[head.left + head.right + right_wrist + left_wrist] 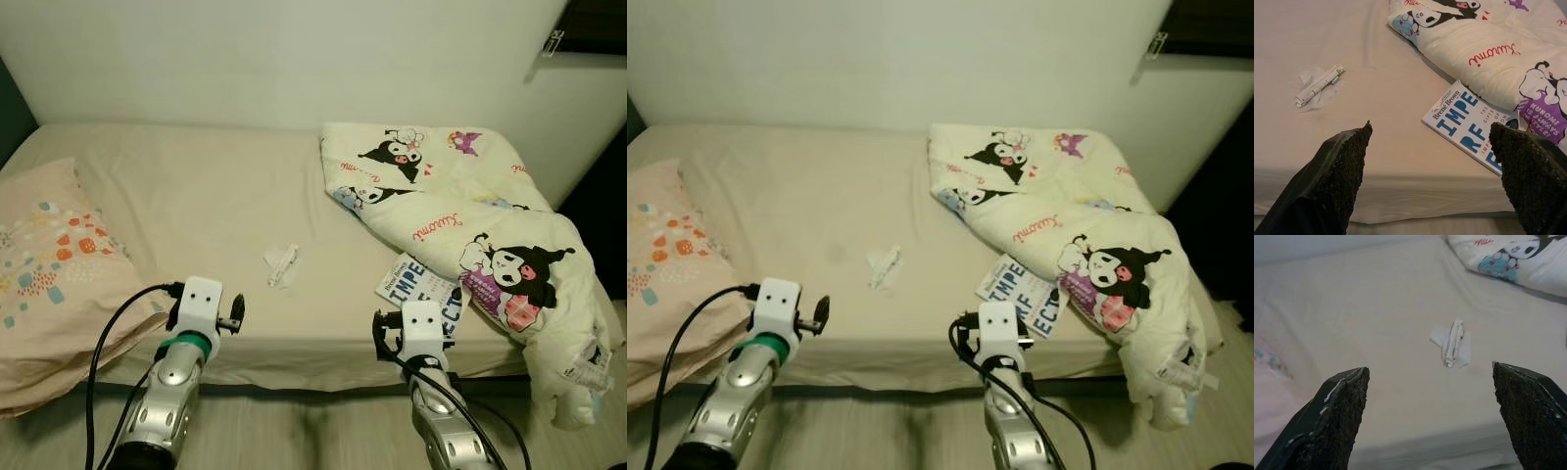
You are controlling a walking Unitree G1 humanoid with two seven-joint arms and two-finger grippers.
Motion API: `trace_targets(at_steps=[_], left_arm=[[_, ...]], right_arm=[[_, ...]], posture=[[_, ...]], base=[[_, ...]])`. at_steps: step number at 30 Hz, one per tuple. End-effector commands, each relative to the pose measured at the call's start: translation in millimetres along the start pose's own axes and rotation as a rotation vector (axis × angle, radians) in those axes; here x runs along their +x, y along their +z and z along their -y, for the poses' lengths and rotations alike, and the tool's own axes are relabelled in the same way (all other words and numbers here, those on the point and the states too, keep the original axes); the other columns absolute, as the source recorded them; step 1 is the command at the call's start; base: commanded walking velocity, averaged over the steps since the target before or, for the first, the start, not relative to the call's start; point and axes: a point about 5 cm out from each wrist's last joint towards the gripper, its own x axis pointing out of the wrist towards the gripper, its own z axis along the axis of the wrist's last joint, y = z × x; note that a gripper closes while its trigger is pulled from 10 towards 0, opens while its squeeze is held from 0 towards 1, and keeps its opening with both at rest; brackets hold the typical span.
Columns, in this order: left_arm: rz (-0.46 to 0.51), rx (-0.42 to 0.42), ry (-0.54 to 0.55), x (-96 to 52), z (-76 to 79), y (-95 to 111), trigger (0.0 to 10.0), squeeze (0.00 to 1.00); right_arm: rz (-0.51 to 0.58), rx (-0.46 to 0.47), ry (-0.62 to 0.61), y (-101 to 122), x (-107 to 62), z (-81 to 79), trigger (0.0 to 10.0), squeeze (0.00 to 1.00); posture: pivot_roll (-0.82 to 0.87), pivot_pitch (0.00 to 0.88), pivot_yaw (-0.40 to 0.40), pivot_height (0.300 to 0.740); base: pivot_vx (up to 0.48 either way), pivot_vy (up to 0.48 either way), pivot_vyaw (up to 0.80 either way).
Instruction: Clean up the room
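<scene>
So we're looking at a little crumpled white wrapper (281, 265) lying out in the middle of the bed (196, 196), on bare beige sheet, well apart from everything else. From the wrist cams it looks like a rolled paper strip on a scrap of tissue, but it's small and a bit soft, so we can't say exactly what it is.

Off to its right there's a book (1469, 125) with big blue letters on a white cover, flat near the bed's front edge, its far corner tucked under the cartoon-print comforter (460, 206). The comforter is bunched over the right side of the bed and spills over the front right corner.

Our left gripper (1427, 418) hangs just in front of the bed edge with its two black fingers (1337, 416) spread wide, nothing between them and touching nothing; the wrapper sits beyond the gap. Our right gripper (1432, 176) is the same deal: fingers (1339, 171) wide apart, holding nothing, hovering at the bed edge with the book just ahead on its right finger's side.

A pink patterned pillow (49, 264) rests on the left end of the bed, beside the left arm (171, 382).
</scene>
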Motion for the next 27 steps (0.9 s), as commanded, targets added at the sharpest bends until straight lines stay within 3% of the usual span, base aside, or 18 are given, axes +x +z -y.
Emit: trace_targets(at_steps=[1,27], left_arm=[[-0.011,0.006,-0.019,-0.5,1.9,-1.4,10.0,0.00],[-0.005,-0.033,-0.019,-4.4,-3.7,-3.3,10.0,0.00]], right_arm=[[0.015,-0.022,0.011,0.6,-1.7,0.1,10.0,0.00],[-0.012,-0.023,0.034,-4.1,-1.6,-6.2,10.0,0.00]], posture=[[0.02,0.000,0.040,0.740],[0.02,0.000,0.033,0.740]], base=[[0.000,0.000,0.00],[0.019,0.000,0.00]])
